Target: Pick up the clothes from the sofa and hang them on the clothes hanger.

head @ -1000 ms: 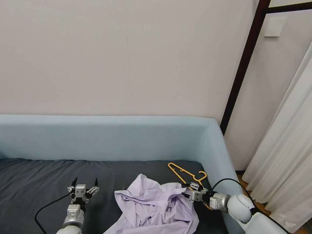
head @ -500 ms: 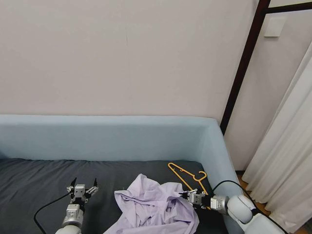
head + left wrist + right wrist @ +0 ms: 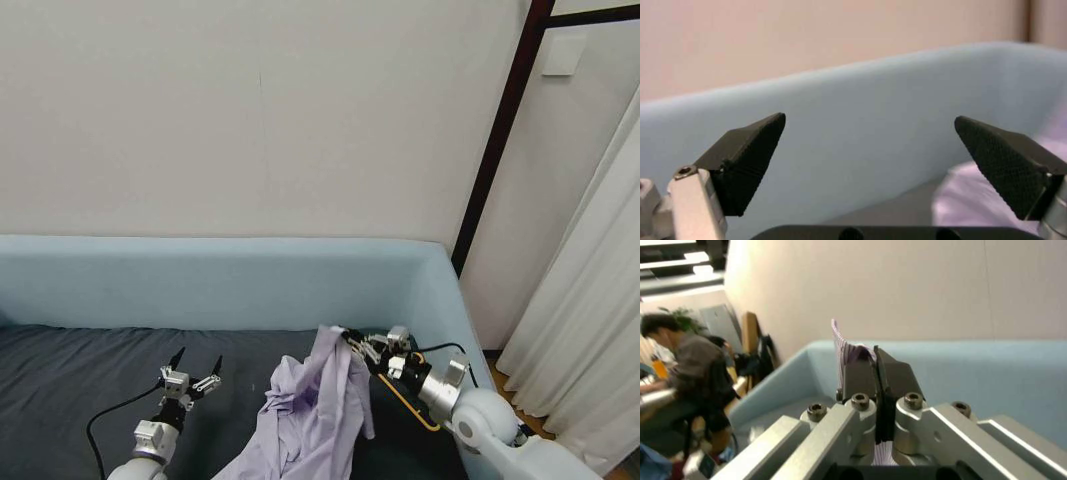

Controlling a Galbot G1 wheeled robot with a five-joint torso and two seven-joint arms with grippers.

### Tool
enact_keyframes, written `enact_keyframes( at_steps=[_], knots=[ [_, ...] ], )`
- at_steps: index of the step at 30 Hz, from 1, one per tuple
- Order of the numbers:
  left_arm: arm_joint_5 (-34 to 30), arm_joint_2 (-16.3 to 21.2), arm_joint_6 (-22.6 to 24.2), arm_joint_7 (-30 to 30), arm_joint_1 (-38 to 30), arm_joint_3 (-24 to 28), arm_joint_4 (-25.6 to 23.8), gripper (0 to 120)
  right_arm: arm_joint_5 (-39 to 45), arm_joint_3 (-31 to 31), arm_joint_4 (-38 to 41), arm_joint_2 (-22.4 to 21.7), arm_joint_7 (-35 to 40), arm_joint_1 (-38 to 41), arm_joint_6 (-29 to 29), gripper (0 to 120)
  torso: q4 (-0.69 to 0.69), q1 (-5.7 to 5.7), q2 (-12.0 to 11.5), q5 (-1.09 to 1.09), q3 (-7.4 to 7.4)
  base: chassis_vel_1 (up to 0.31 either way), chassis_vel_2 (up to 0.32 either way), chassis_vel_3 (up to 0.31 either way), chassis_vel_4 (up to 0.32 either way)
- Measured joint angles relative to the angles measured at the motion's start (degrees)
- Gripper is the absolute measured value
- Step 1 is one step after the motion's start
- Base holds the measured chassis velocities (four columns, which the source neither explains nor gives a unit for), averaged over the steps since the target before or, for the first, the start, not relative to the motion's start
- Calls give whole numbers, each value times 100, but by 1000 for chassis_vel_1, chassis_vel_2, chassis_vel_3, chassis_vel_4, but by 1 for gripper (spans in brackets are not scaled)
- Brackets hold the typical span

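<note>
A pale lavender garment [image 3: 315,412] lies crumpled at the right end of the sofa [image 3: 200,280], on the dark grey seat cushion [image 3: 70,370] towards its front edge. One corner is drawn up into a peak above the rest. The right end effector [image 3: 350,338] is clamped tight on that peak. The right wrist view shows its black fingertips [image 3: 873,367] pressed together, with striped purple cloth [image 3: 843,345] poking out beyond them. An orange clothes hanger [image 3: 412,408] lies on the seat below the right arm, close to the sofa's right armrest. The left end effector [image 3: 192,372] hovers over the seat left of the garment, apart from it. Its fingers [image 3: 747,155] are spread wide and hold nothing.
</note>
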Motion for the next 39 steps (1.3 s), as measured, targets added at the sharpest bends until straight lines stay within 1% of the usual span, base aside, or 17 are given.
enact_keyframes(
  at_steps=[4, 5, 7, 8, 11, 16, 22, 24, 26, 27, 29, 31, 32, 34, 36, 37, 39],
  knots=[
    [-63, 67, -597, 1554, -131, -93, 381, 100, 309, 36, 433, -199, 111, 222, -133, 0, 1, 0, 0, 0, 0, 0, 0, 0, 0],
    [-63, 67, -597, 1554, -131, -93, 381, 100, 309, 36, 433, -199, 111, 222, -133, 0, 1, 0, 0, 0, 0, 0, 0, 0, 0],
    [-21, 52, -755, 2142, -167, -111, 550, 100, 383, 41, 601, -296, 103, 275, -163, 0, 1, 0, 0, 0, 0, 0, 0, 0, 0],
    [18, 24, -789, 2283, -167, -106, 600, 100, 415, 45, 673, -330, 93, 289, -164, 0, 1, 0, 0, 1, 0, 0, 0, 0, 0],
    [64, -51, -808, 2384, -153, -74, 638, 100, 456, 48, 757, -363, 73, 296, -164, 0, 1, 0, 0, 0, 0, 0, 0, 0, 0],
    [242, -206, -799, 2236, -114, 54, 669, 100, 451, 53, 805, -364, 23, 294, -159, 0, 0, 0, 0, 1, 0, 0, 0, 0, 0],
    [278, -437, -535, 2508, -152, 219, 890, 100, 381, 55, 760, -299, -58, 301, -146, 0, 2, 0, 0, 2, 0, 0, 0, 0, 0],
    [150, -555, -309, 2801, -263, 269, 1040, 98, 358, 51, 740, -273, -91, 325, -144, 0, 1, 0, 0, 0, 0, 0, 0, 0, 0],
    [-126, -687, 5, 3291, -429, 308, 1210, 95, 339, 37, 725, -250, -113, 356, -144, 0, 0, 0, -1, 0, 1, 0, 0, 0, 0],
    [-126, -687, 5, 3291, -429, 308, 1210, 95, 339, 37, 725, -250, -113, 356, -144, 0, 0, 0, -1, 0, 1, 0, 0, 0, 0],
    [-416, -760, 349, 3759, -645, 333, 1421, 88, 315, 34, 719, -242, -146, 369, -145, 0, 0, 0, 0, 0, 0, 0, 0, 0, 0],
    [-692, -795, 615, 4044, -875, 365, 1736, 84, 294, 37, 719, -255, -186, 365, -150, 0, 0, 0, 0, 0, 1, 0, 0, 0, 0],
    [-692, -795, 615, 4044, -875, 365, 1736, 84, 294, 37, 719, -255, -186, 365, -150, 0, 0, 0, 0, 0, 1, 0, 0, 0, 0],
    [-809, -814, 710, 4254, -1163, 367, 2138, 82, 254, 46, 722, -285, -232, 343, -155, 0, 0, 0, 0, 1, 0, 0, 0, 0, 0],
    [-817, -809, 729, 4495, -1398, 361, 2430, 86, 232, 60, 728, -300, -262, 322, -156, 0, 0, 0, -1, -1, 1, 0, 0, 0, 0],
    [-817, -809, 729, 4495, -1398, 361, 2430, 86, 232, 60, 728, -300, -262, 322, -156, 0, 0, 0, -1, -1, 1, 0, 0, 0, 0],
    [-798, -761, 726, 4580, -1574, 372, 2574, 94, 227, 70, 736, -305, -277, 315, -156, 0, 0, 0, 0, 1, 1, 0, 0, 0, 0]
  ],
)
